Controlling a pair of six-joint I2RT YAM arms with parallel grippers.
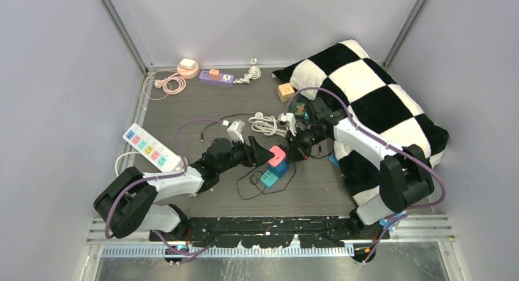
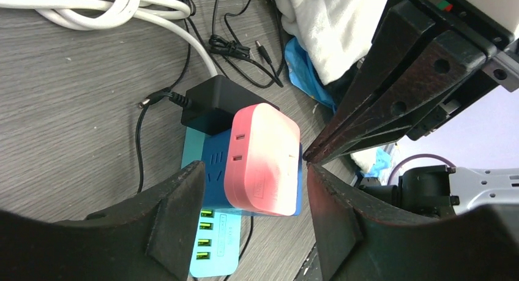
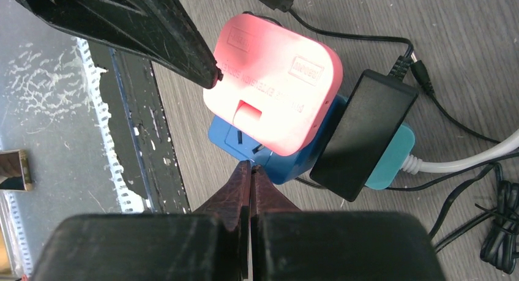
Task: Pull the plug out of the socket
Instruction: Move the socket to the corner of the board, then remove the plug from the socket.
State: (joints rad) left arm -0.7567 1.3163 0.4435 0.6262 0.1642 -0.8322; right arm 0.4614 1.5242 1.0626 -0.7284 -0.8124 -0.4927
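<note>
**Plug (image 2: 262, 160) straddled atop socket block (image 3: 229, 137)**

On the grey table (image 1: 202, 103), the blue socket block is met by the tightly clenched tips of the right gripper (image 3: 250, 171). The pink plug, pushed into the block's top, is flanked but not touched by the parted fingers (image 2: 177, 220) of the left gripper (image 1: 260, 153). The plug is judged hard, smooth and light, and best pinched on its flat sides.

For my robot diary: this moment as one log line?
left jaws: open around pink plug; right jaws: shut by blue socket; pink plug: seated

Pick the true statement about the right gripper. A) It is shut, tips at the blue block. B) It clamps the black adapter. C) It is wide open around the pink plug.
A: the right gripper has its fingers pressed together, tips at the blue block under the pink plug.
</note>
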